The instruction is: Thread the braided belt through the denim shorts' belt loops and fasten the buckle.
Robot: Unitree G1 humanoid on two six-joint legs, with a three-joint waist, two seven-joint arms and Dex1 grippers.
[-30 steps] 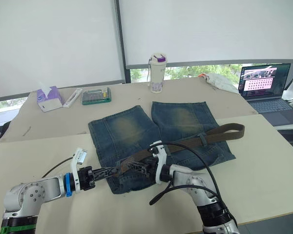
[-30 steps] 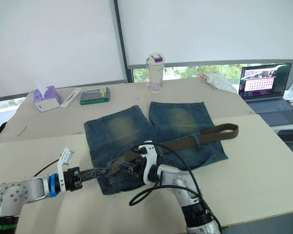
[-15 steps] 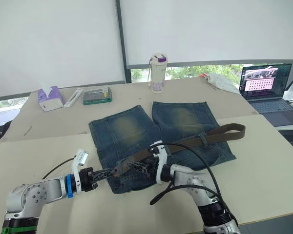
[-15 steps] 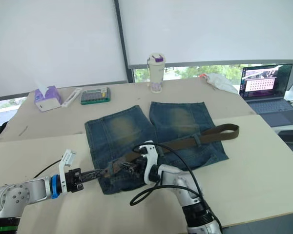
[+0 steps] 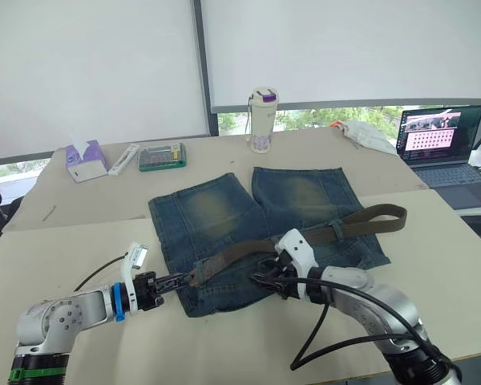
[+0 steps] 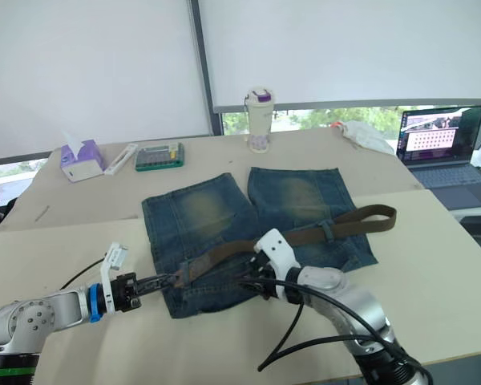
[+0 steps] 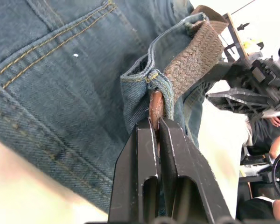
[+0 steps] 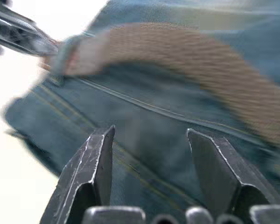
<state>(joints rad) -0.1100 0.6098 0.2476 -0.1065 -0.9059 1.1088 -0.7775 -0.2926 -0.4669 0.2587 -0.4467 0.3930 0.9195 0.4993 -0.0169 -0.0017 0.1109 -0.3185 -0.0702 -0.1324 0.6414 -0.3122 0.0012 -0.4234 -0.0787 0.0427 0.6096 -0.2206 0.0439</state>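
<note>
On the pale worktop (image 5: 433, 265) I see the denim shorts (image 5: 224, 216) lying flat, legs pointing toward the window and waistband nearest my rig. The braided belt (image 5: 321, 234) runs across the shorts near the waistband, its far end folded into a loop that overhangs the shorts' edge on my right.

My left claw (image 5: 175, 281) sits at the waistband corner on my left side of the shorts. In the left wrist view its two black fingers (image 7: 144, 154) are pressed together on the belt's reddish-brown leather tip (image 7: 156, 105), which pokes out of a belt loop (image 7: 144, 86); the woven strap climbs away behind that loop, so the belt passes through it. A second belt loop (image 5: 335, 231) crosses the strap farther toward the overhanging end.

My right claw (image 5: 266, 281) hovers over the shorts just beside the strap, near the middle of the waistband. The right wrist view shows its fingers (image 8: 91, 163) spread apart with bare denim between them, holding nothing; the belt arcs across beyond the fingertips. I cannot make out the buckle from here.

Beyond the shorts' legs stand a white tumbler with a purple lid (image 5: 261, 120), a green flat case (image 5: 161, 156) and a purple tissue box (image 5: 84, 160). An open laptop (image 5: 441, 144) rests well off to the right of the shorts, with a crumpled white cloth (image 5: 367, 135) near it.
</note>
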